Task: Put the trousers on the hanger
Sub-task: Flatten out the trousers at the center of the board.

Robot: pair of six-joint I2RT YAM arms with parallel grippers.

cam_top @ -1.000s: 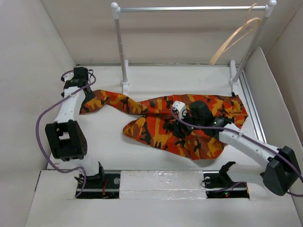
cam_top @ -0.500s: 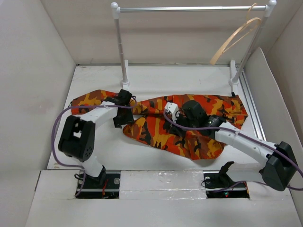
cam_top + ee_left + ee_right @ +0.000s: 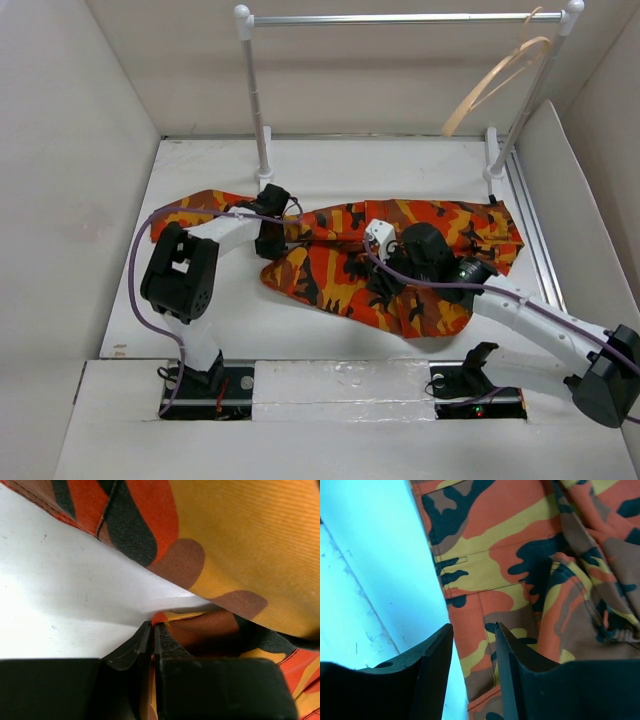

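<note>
The camouflage trousers lie spread across the middle of the table, one leg running out to the left. My left gripper sits low on that leg where it meets the other one. In the left wrist view the left gripper is shut, with a thin fold of the trousers pinched between its jaws. My right gripper hovers over the wide part of the cloth. In the right wrist view the right gripper is open above the trousers' edge, nothing held. The pale wooden hanger hangs at the rail's right end.
A metal clothes rail on white posts stands along the back; its left post rises just behind the left gripper. White walls close in the table on both sides. A metal track runs along the right edge.
My left arm swung in from the far left to the middle of the trousers and shut on a fold. My right gripper shifted slightly over the cloth and stands open.
</note>
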